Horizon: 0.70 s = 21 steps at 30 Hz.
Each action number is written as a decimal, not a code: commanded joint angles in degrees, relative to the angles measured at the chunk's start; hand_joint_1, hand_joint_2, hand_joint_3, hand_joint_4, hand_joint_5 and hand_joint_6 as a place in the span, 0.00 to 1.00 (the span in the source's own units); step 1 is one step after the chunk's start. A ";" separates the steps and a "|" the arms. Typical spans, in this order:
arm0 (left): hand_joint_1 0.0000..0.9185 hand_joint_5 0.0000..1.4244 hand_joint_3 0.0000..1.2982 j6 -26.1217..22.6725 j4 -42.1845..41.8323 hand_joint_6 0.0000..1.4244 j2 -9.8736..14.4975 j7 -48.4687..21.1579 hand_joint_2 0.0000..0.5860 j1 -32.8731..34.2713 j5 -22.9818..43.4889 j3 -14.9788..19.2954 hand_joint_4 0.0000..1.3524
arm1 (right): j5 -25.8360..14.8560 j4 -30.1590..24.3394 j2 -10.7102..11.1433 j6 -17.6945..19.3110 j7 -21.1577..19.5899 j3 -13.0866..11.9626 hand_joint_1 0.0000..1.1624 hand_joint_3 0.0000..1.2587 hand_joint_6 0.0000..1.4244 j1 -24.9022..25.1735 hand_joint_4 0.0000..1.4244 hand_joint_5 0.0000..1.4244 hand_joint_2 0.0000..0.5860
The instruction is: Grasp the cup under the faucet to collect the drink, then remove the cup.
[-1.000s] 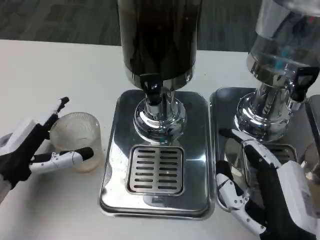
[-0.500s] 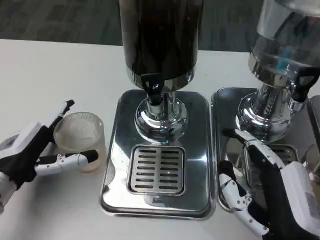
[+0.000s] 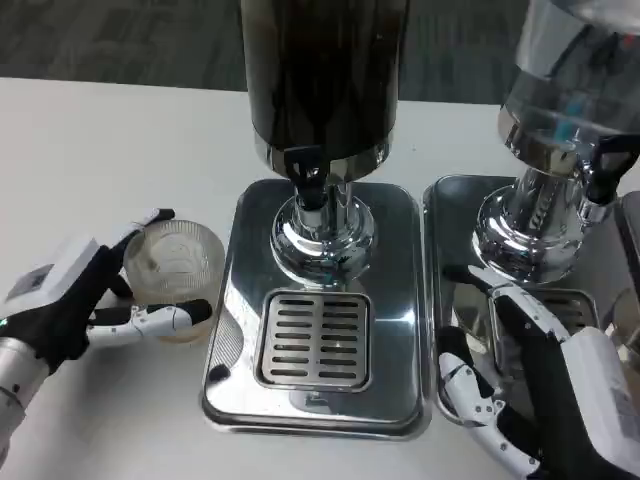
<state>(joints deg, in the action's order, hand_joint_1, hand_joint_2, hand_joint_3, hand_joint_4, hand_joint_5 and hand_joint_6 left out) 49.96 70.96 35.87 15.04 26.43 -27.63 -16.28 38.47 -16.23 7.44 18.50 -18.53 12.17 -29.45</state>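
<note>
A clear, empty-looking cup (image 3: 176, 272) stands on the white table just left of the steel drip tray (image 3: 395, 300). My left hand (image 3: 70, 300) wraps it: one finger curls over its far side and the thumb lies along its near side, both touching the wall. The black faucet (image 3: 309, 182) of the dark drink dispenser (image 3: 320, 70) hangs over the tray's slotted grille (image 3: 315, 340), with nothing beneath it. My right hand (image 3: 535, 385) hovers at the lower right with its fingers spread, holding nothing.
A second dispenser (image 3: 565, 90) with a clear tank stands at the right on its own steel tray (image 3: 450, 200), under my right hand. Bare white table (image 3: 100, 140) stretches behind and left of the cup.
My left hand is closing its fingers around the cup and has moved a little to the right with it, toward the drip tray. The right hand has barely moved.
</note>
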 commanded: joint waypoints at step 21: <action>0.42 0.66 0.47 1.88 0.19 0.90 -1.06 4.33 0.25 -3.61 0.54 0.91 0.49 | -1.25 -0.95 0.04 0.02 1.19 -0.21 0.29 0.23 0.10 -0.05 0.15 0.14 0.72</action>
<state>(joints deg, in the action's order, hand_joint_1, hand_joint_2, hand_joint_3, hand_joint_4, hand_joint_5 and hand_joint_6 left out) 51.31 70.96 35.11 18.74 24.54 -27.28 -15.99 37.88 -16.26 7.43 18.50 -17.51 11.98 -29.46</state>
